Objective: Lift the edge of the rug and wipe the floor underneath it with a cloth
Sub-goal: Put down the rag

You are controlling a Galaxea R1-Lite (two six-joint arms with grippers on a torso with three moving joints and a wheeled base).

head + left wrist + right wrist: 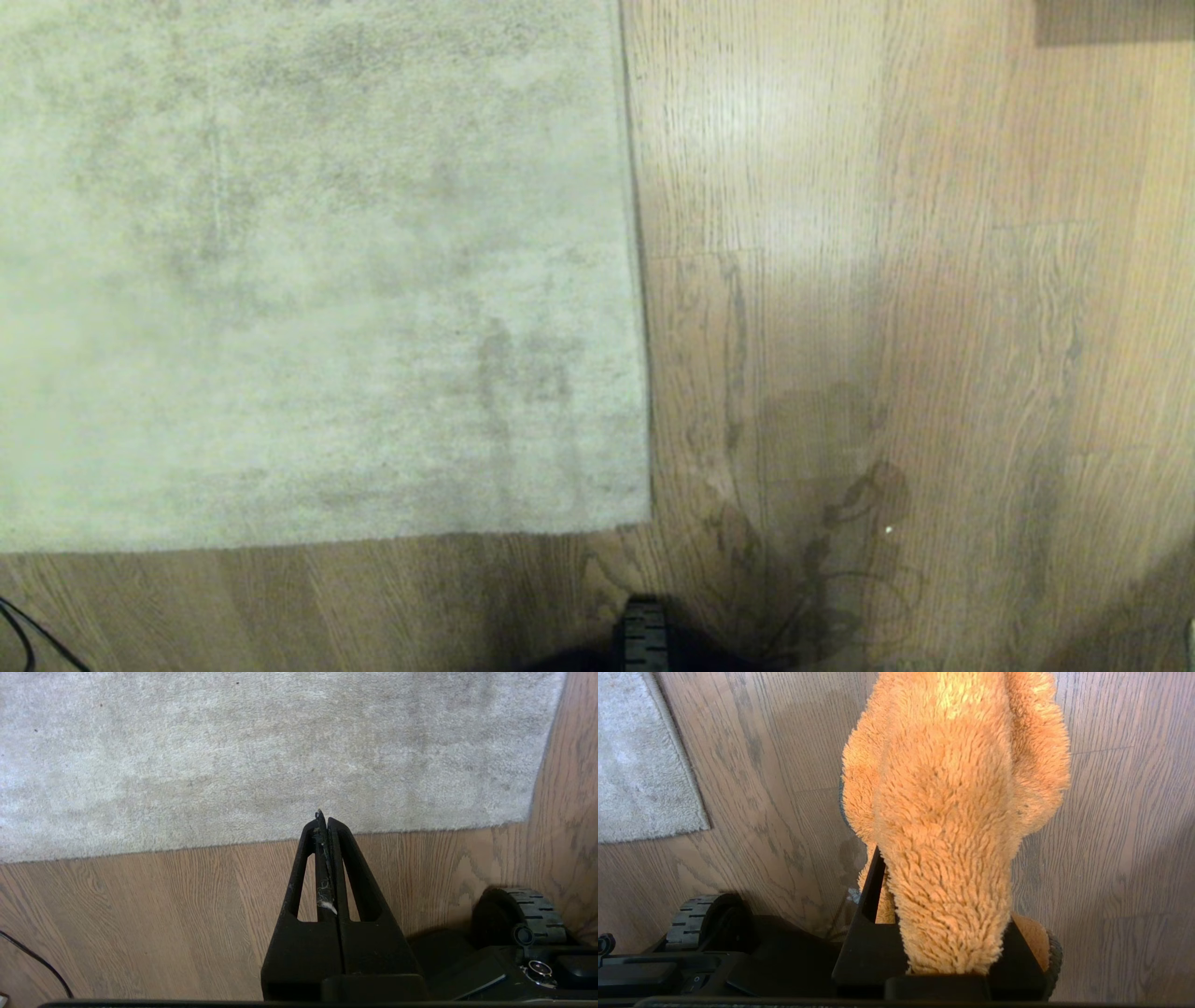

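The grey-beige rug [308, 271] lies flat on the wood floor [934, 280], its edge and near corner [644, 513] resting down. Neither arm shows in the head view. In the left wrist view my left gripper [323, 817] hangs shut and empty above the floor [140, 914], just short of the rug edge [420, 829]. In the right wrist view my right gripper [943, 854] is shut on the fluffy orange-tan cloth [952, 788], which covers most of its fingers [873, 882]. The rug corner [698, 821] lies off to one side of it.
My base's front wheel [644, 635] sits near the rug corner, also seen as a wheel [532, 910] and a wheel [691, 914]. A black cable [28, 635] runs over the floor at my left. Darker marks [822, 523] show on the planks ahead.
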